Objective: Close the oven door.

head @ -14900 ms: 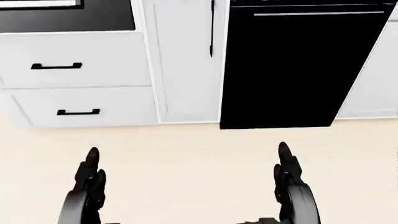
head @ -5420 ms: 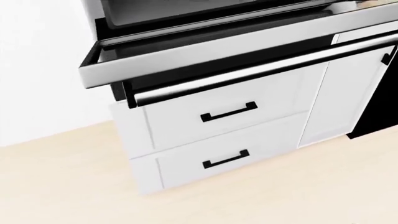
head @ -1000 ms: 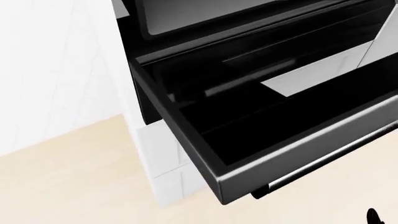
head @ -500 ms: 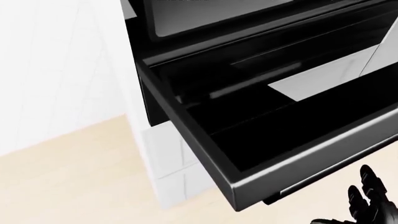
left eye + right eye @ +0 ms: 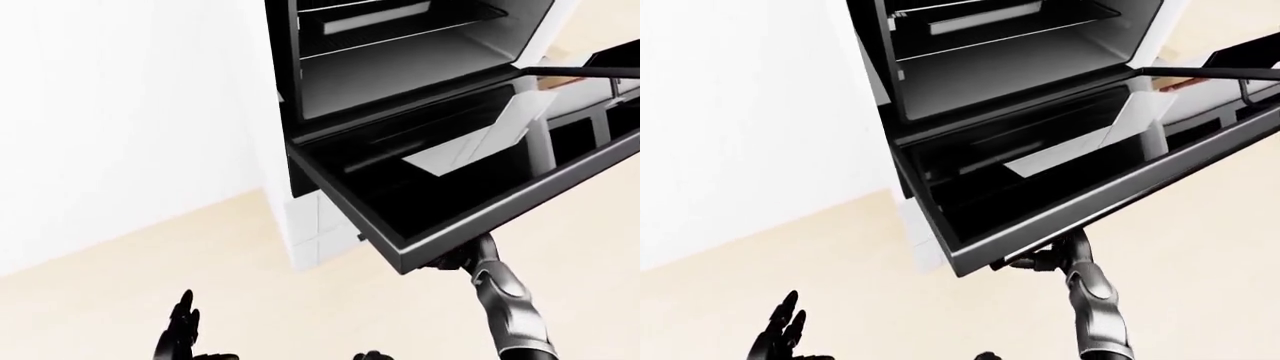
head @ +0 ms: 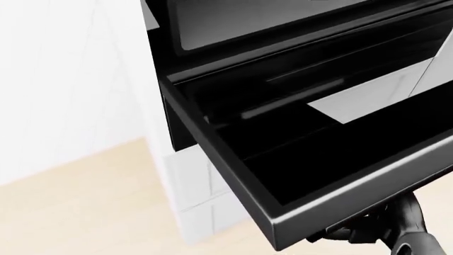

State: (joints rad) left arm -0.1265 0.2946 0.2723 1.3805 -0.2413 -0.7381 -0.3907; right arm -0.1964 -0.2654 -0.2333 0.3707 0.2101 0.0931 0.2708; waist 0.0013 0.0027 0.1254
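The oven door hangs open, dropped to about level, its glossy black inner face up. Above it the oven cavity shows smooth, solid dark surfaces. My right hand reaches up under the door's outer edge, where the bar handle runs; it also shows in the head view. Its fingers lie against the underside and are partly hidden by the door. My left hand is low at the bottom left, fingers spread and empty, well away from the door.
A white wall fills the left of the views. Light wood floor lies below. White cabinet fronts stand under the oven. A counter edge with cabinets continues at the right.
My right hand has risen from the bottom right corner to the underside of the door's outer edge. The view has shifted slightly. The door stays open.
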